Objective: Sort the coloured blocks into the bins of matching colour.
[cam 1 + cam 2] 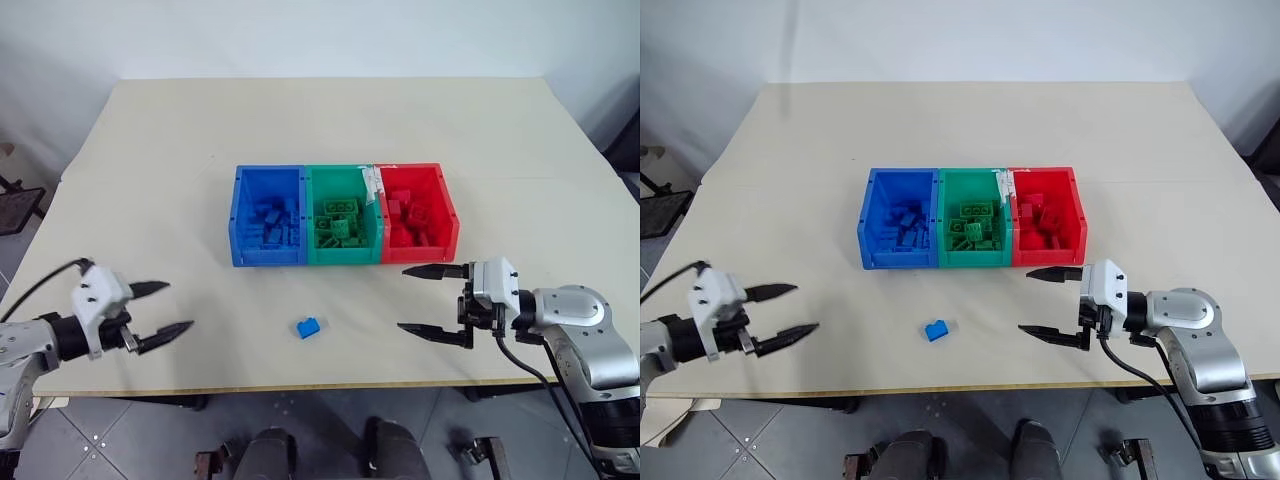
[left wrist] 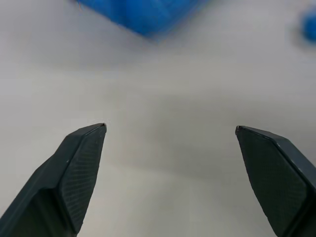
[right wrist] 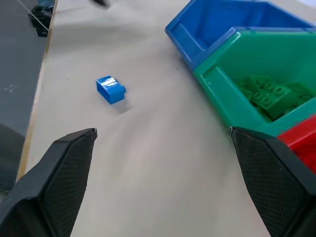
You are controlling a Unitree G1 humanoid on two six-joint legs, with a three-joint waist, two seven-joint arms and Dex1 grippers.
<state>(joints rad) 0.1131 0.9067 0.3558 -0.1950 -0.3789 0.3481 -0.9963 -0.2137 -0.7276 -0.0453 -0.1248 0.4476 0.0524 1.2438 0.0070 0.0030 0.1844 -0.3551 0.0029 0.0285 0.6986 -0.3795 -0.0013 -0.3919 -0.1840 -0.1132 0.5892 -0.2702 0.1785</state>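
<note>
Pincers are both gaping wide, left pincer and right pincer flanking one blue block lying on my desk before the bins.

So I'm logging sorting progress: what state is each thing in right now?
Blue bin: upright, holding blue blocks.
Green bin: upright, holding green blocks.
Red bin: upright, holding red blocks.
Blue block: loose on the table, unsorted, in front of the bins.
Left end effector: open, empty.
Right end effector: open, empty.
</note>
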